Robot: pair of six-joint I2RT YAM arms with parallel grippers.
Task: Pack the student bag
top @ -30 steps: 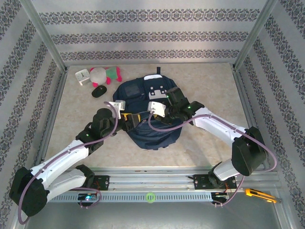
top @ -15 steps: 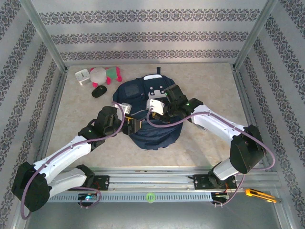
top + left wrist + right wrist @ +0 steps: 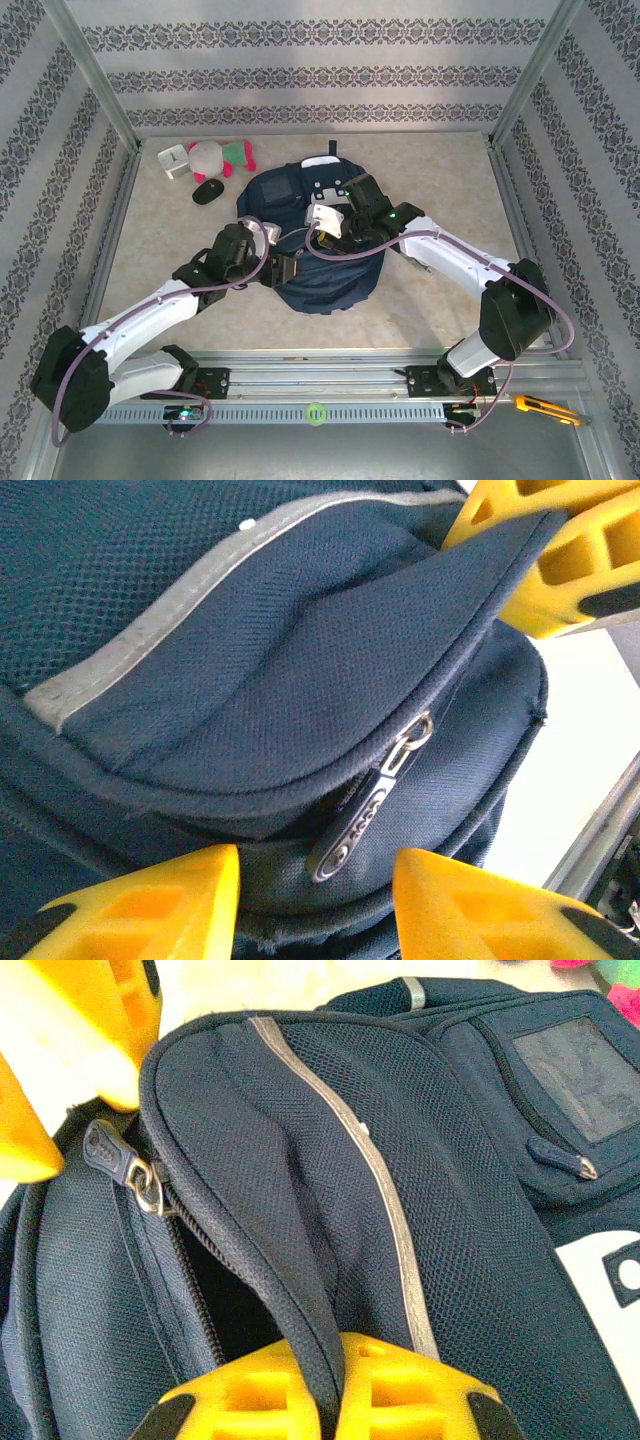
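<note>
Right gripper [image 3: 330,1385]: jaws closed tight on the edge of a pocket flap [image 3: 300,1210] of the student bag [image 3: 330,285], with the fabric pinched between them.

Left gripper [image 3: 315,880]: jaws partly apart, either side of the metal zip pull [image 3: 362,818]. The pull hangs between the fingers with no visible contact.

In the left wrist view the right gripper's yellow fingers sit at one o'clock from the pull, on the same flap.

The bag lies at the centre of the table [image 3: 440,170]. At its ten to eleven o'clock, near it, are a black mouse [image 3: 208,192], a pink-and-green plush toy [image 3: 222,155] and a small white object [image 3: 173,160].
</note>
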